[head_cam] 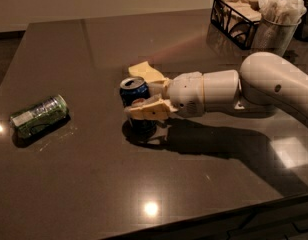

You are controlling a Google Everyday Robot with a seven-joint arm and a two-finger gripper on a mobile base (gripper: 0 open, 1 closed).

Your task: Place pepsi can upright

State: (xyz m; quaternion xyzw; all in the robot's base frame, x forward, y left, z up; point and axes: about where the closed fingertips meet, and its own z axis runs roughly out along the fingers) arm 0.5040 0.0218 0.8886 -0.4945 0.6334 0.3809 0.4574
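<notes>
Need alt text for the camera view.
The end effector is releasing a dark blue aluminium pepsi can, upright on the dark table; a green aluminium can lies on its side at frame left.

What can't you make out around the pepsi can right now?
Camera view:
- Label of the pepsi can: covered by the hand at mid-table.
- Its base: lost in shadow; contact with the table unclear.
- The arm: cut off by the right edge.
- Print on the green can: too small.
</notes>
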